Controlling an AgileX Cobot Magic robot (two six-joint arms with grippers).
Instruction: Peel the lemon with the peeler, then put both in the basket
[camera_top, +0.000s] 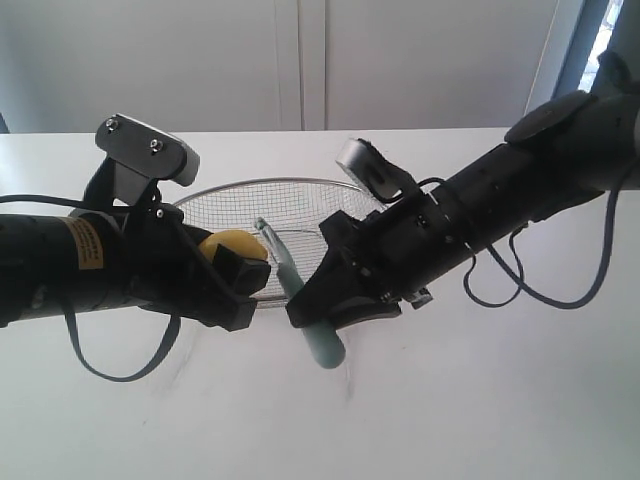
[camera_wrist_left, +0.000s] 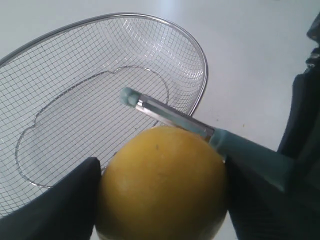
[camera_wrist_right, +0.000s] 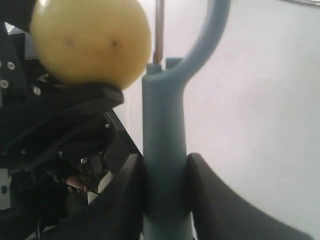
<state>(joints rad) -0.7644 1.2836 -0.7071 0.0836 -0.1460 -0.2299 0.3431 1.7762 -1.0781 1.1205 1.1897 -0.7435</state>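
Both grips are tight just in front of the basket: my left gripper holds the lemon, my right gripper the peeler, above the white table, pale wall behind.

Robotics lab or test room, plain white worktop across the lower frame, pale panelled wall along the top, window edge upper right, black cabled robot arm at left, second arm at right
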